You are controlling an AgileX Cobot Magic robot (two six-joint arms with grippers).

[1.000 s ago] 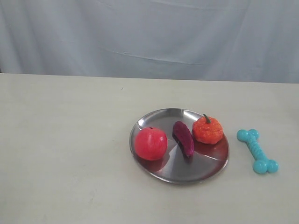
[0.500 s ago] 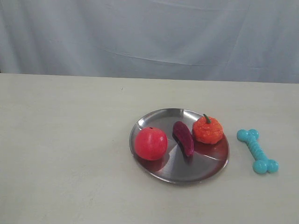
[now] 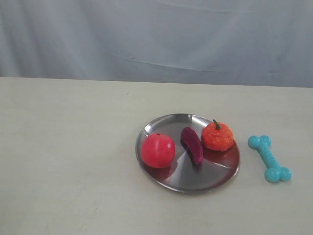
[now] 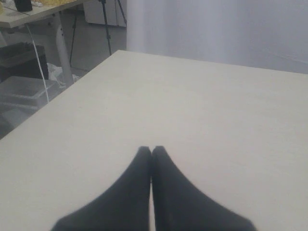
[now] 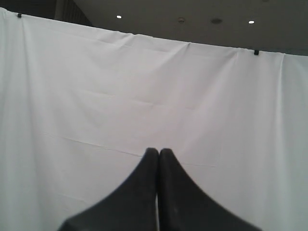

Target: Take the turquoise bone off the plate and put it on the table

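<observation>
The turquoise bone (image 3: 269,158) lies flat on the cream table (image 3: 68,147), just right of the silver plate (image 3: 166,182) and apart from its rim. Neither arm shows in the exterior view. My left gripper (image 4: 151,150) is shut with nothing in it, above bare tabletop (image 4: 192,106) near a table corner. Empty too, my right gripper (image 5: 158,151) is shut and faces the white backdrop curtain (image 5: 144,86); no task object shows in either wrist view.
On the plate sit a red apple toy (image 3: 157,150), a dark purple oblong toy (image 3: 191,144) and an orange pumpkin-like toy (image 3: 217,136). A pale curtain (image 3: 156,39) hangs behind the table. Beyond the table edge stand a desk leg and clutter (image 4: 29,72).
</observation>
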